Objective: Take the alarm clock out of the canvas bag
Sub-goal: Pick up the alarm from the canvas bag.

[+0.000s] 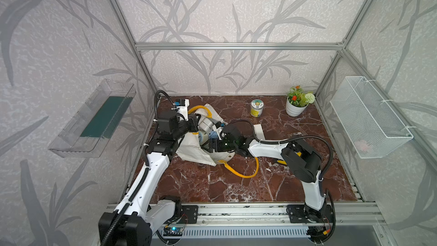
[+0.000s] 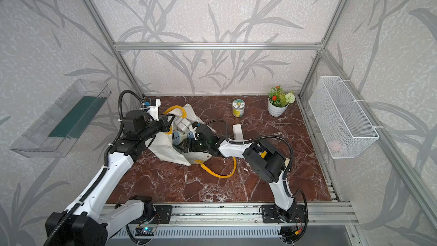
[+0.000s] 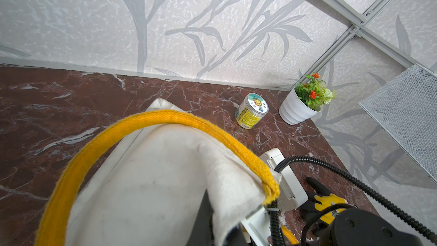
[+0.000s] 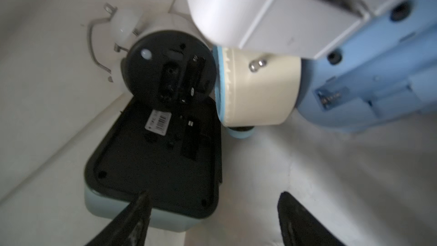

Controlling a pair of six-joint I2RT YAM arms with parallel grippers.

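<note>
Bag (image 1: pixel 191 149) lies on its side on the table (image 1: pixel 212 185), its mouth toward the right arm. At the upper rim, by a yellow handle (image 3: pixel 165 117), the left gripper (image 1: pixel 195 121) is clamped on the bag and holds the mouth open. Inside the bag, the right gripper (image 4: pixel 214 194) has its jaws wide and holds nothing. One finger (image 4: pixel 132 218) overlaps the black back of a pale-blue square clock (image 4: pixel 151 162). Deeper in sits the alarm clock (image 4: pixel 169 67), round with bells, just beyond the square clock and beside a cream-and-blue object (image 4: pixel 257 91).
</note>
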